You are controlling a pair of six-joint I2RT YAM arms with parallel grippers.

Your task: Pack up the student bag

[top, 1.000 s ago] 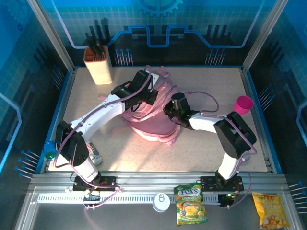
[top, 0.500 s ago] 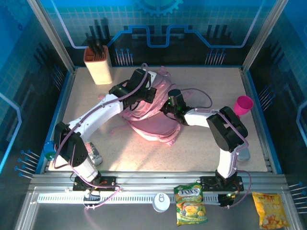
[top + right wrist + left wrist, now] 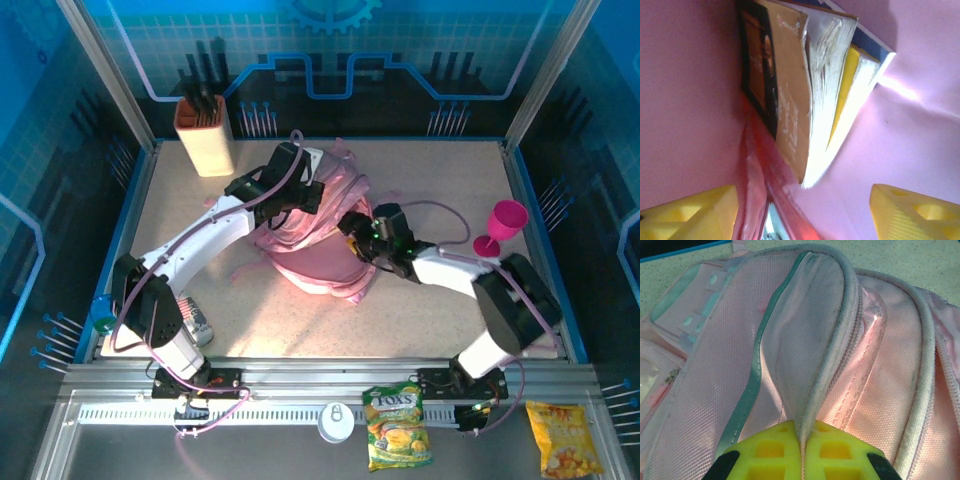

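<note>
- Two arms reach over the tabletop to the pink bag, which lies near its middle, slightly towards the far side.
- The left end effector is at the bag's far upper edge. In the left wrist view its yellow fingers are pressed together on a raised fold of the bag's zip-edged fabric.
- The right end effector is at the bag's right side, reaching into the opening.
- In the right wrist view the right end effector is spread wide, gripping nothing, with pink lining all around.
- Several books stand inside the bag, just ahead of those fingers.
- A pink goblet stands at the right edge, well apart from the bag.
</note>
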